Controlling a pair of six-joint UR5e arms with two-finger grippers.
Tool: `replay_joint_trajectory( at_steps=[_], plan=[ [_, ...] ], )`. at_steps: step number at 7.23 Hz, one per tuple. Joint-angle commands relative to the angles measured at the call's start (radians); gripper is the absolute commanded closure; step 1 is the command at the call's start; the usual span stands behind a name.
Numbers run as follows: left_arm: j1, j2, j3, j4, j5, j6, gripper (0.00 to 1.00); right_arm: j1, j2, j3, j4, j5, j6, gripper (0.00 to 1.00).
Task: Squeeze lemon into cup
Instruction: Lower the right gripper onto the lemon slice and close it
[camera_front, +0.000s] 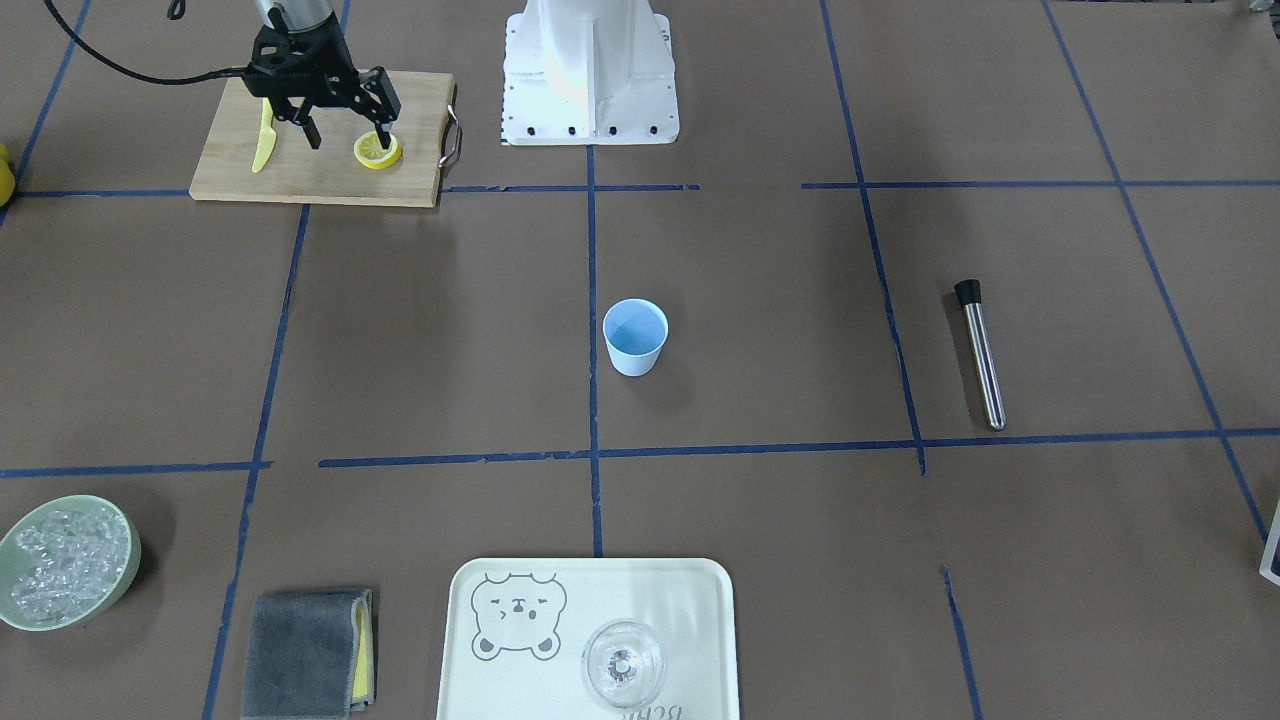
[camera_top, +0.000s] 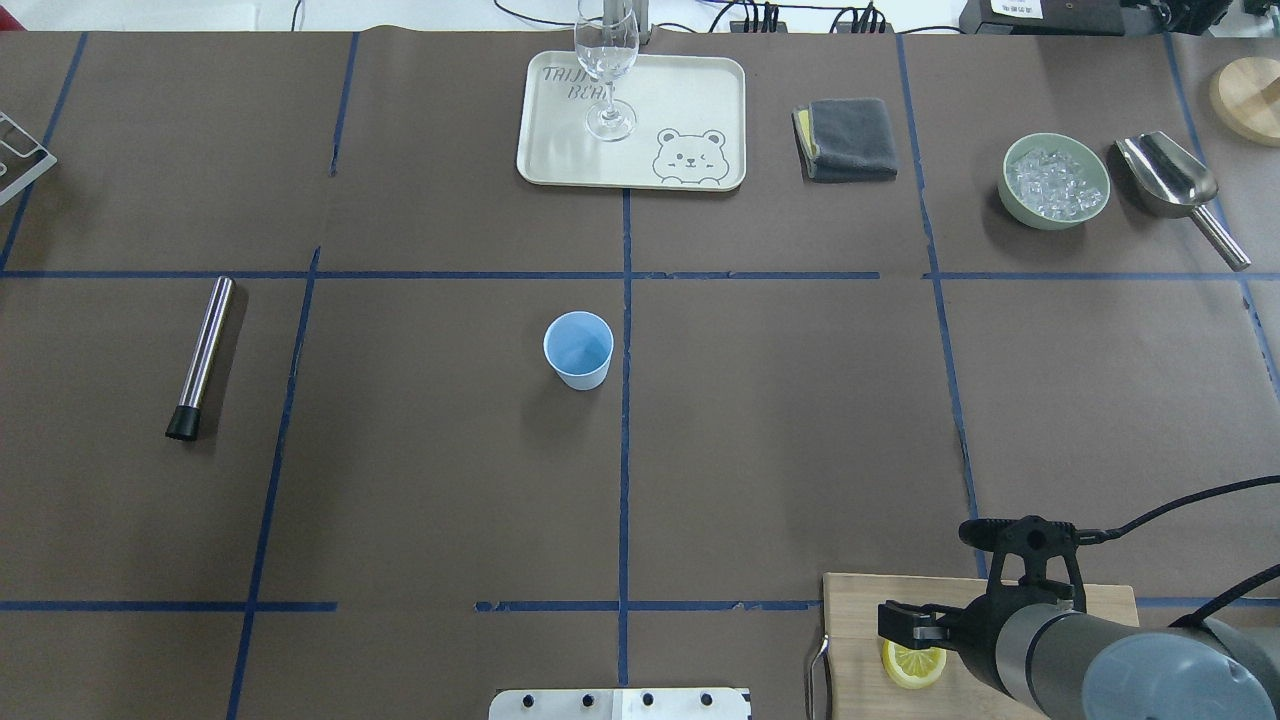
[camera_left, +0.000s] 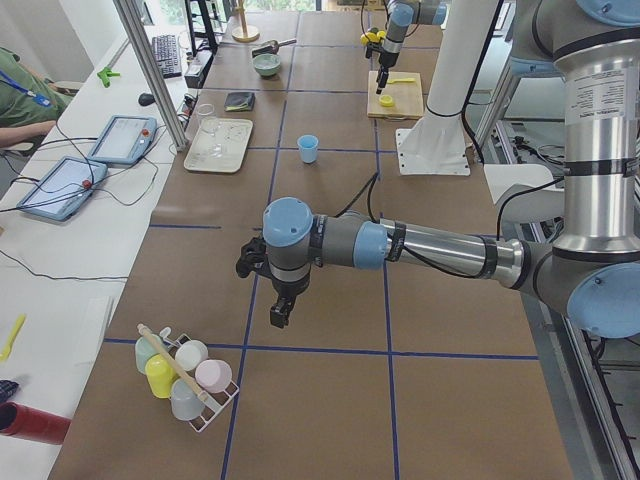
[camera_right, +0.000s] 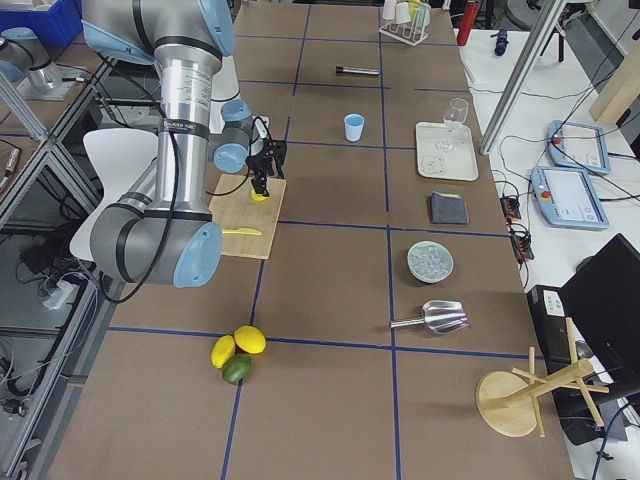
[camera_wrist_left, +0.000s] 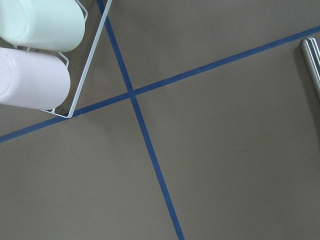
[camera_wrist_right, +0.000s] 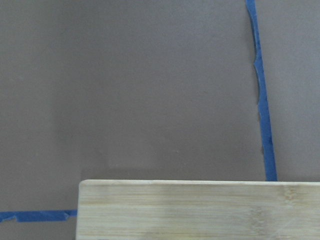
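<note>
The right end effector (camera_front: 350, 140) hung over the wooden cutting board (camera_front: 320, 172) with its fingers spread wide, gripping nothing. One fingertip (camera_front: 385, 138) was at the upper edge of the lemon (camera_front: 377, 151); whether it touched could not be told. The slice lay flat, yellow rind ringing paler segmented flesh. The cup (camera_front: 635, 337) stood upright on the desk (camera_front: 800, 300), well apart from the end effector. The left end effector (camera_left: 278, 310) hovered beside a rack of cups (camera_left: 185, 385); how far open it was could not be told.
</note>
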Motion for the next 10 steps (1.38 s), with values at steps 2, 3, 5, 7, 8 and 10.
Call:
replay_joint_trajectory(
  at_steps=[2,3,5,7,8,10],
  plan=[
    [0.000,0.000,-0.003,-0.001,-0.001,0.000,0.00,-0.049,0.027,-0.038,-0.001,-0.014,0.003,0.00],
    [0.000,0.000,-0.001,-0.001,-0.001,0.000,0.00,-0.055,0.027,-0.055,-0.001,-0.014,0.001,0.00],
    [0.000,0.000,-0.001,0.000,-0.001,0.000,0.00,-0.066,0.027,-0.066,-0.001,-0.013,0.001,0.00],
    [0.000,0.000,-0.001,-0.001,-0.001,0.000,0.00,-0.072,0.027,-0.069,-0.001,-0.013,0.001,0.00],
    [0.000,0.000,-0.001,0.000,-0.001,0.000,0.00,-0.072,0.027,-0.072,0.000,-0.014,0.001,0.00],
    [0.000,0.000,0.000,0.000,-0.001,0.000,0.00,-0.078,0.047,-0.086,0.000,-0.014,0.001,0.02]
  ],
)
